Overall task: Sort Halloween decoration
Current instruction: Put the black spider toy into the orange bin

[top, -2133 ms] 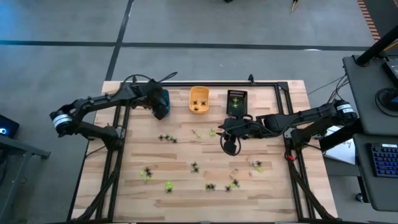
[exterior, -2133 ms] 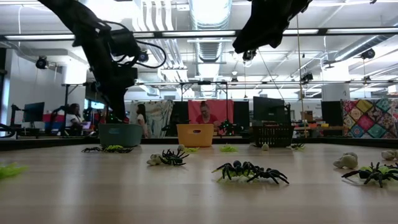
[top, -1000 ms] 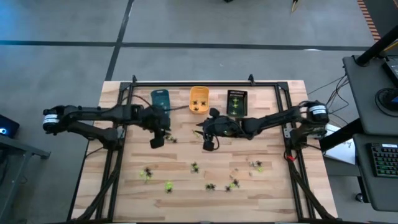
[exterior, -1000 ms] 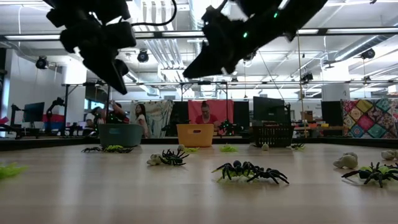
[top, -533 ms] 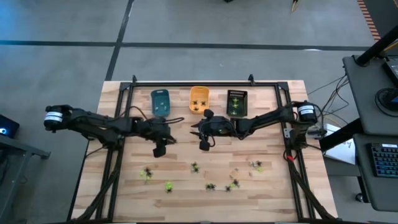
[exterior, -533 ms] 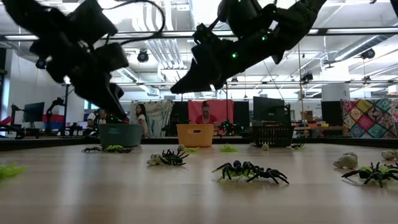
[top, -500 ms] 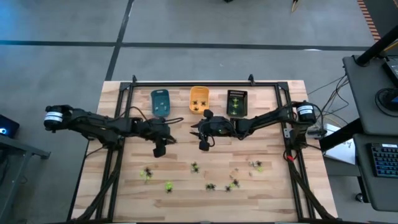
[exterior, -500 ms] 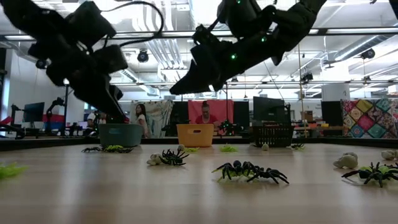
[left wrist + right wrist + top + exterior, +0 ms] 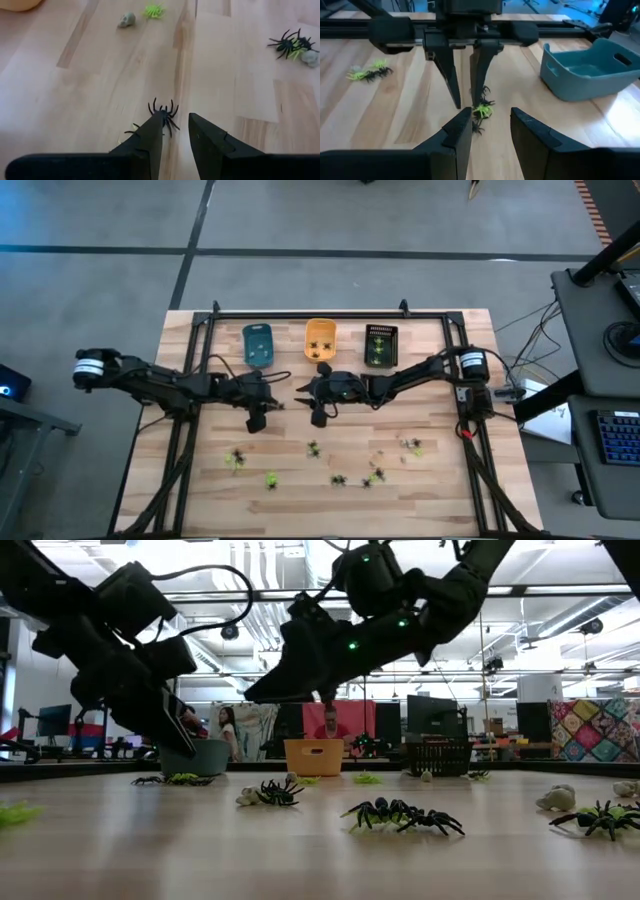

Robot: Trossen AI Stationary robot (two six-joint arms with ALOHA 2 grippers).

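Note:
The Halloween decoration is many tiny spiders and skulls strewn over the wooden table [image 9: 440, 480]. A black spider [image 9: 162, 111] and a yellow-green spider [image 9: 482, 111] lie between my two grippers. My left gripper [image 9: 174, 120] hangs open, slanting down, with its fingertips just above and beside the black spider. Whether a finger touches it I cannot tell. My right gripper [image 9: 490, 116] is open and nearly level, facing the left gripper [image 9: 469, 80] across these spiders. In the high view the left gripper [image 9: 257, 420] and the right gripper [image 9: 318, 417] are mid-table.
A blue tray [image 9: 257, 343], an orange tray [image 9: 320, 340] and a black tray [image 9: 380, 345] stand along the far edge. More spiders [image 9: 338, 478] lie toward the near edge. A skull [image 9: 126, 20] and a green spider [image 9: 155, 10] lie ahead of the left gripper.
Both grippers have come down toward the table. The left one has sunk toward the spiders and tipped less steeply down. The right one has moved toward the table's left edge and dipped, closing on the left gripper. The spiders have stayed where they were.

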